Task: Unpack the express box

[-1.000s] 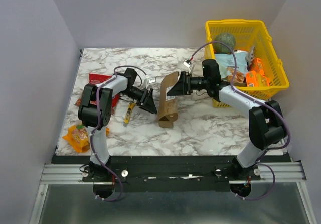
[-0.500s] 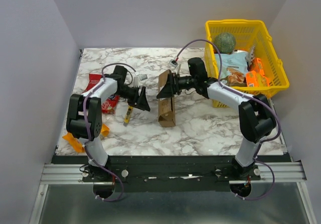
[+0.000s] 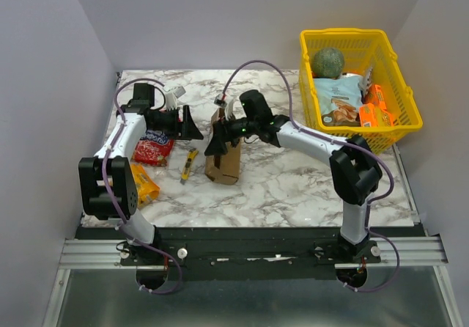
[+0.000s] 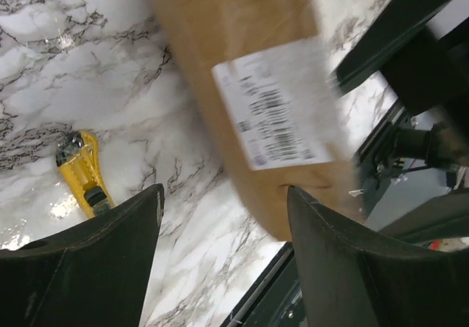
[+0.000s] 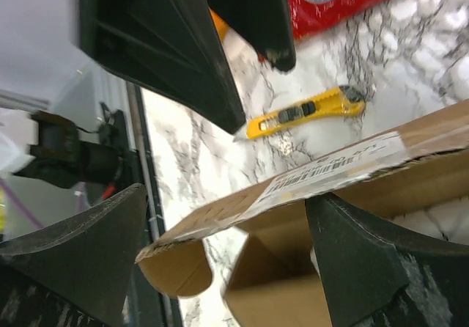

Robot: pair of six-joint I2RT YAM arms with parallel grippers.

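My right gripper (image 3: 218,142), jaws apart, straddles the express box's (image 3: 223,162) left side; its long axis runs near-far.

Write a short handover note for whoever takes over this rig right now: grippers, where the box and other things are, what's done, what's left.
Left gripper: open, holding nothing, left of the express box.
Right gripper: jaws wide, at the box's left side; its wrist view shows an opened flap between the fingers, but a grip cannot be confirmed.
Box: mid-table, label facing the left gripper, one end opened.
Yellow utility knife: lying on the table left of the box.
Red snack bag and orange snack bag: on the table at left. Yellow basket, far right, holds other goods.
Done: box opened.
Left: check inside, not visible, and empty it.
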